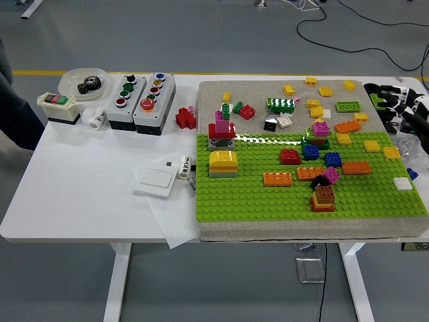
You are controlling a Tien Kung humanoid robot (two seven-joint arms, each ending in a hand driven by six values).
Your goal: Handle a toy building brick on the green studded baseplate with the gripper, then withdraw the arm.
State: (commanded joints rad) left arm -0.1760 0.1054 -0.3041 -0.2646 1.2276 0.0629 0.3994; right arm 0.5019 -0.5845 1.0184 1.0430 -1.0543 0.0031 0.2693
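Observation:
The green studded baseplate (255, 201) lies on a grey mat (255, 90) on the right half of the table. Bricks stand on it: a yellow-topped stack (223, 163), a red brick (290, 156), a blue brick (333, 159), orange bricks (277, 178), and a brown brick on an orange one (324, 198). A pink and red tower (221, 127) stands at its back edge. Several loose bricks lie on the mat behind. My right hand (387, 104) is at the right edge, by the mat's far right corner, fingers relaxed and holding nothing. My left arm is out of view.
Two grey button boxes (141, 99), a switch box (59, 107) and a bowl with a gear (84, 82) stand at the back left. A red brick (186, 118), a white switch plate (155, 180) and paper lie left of the mat. A person's dark trouser leg is at the left edge.

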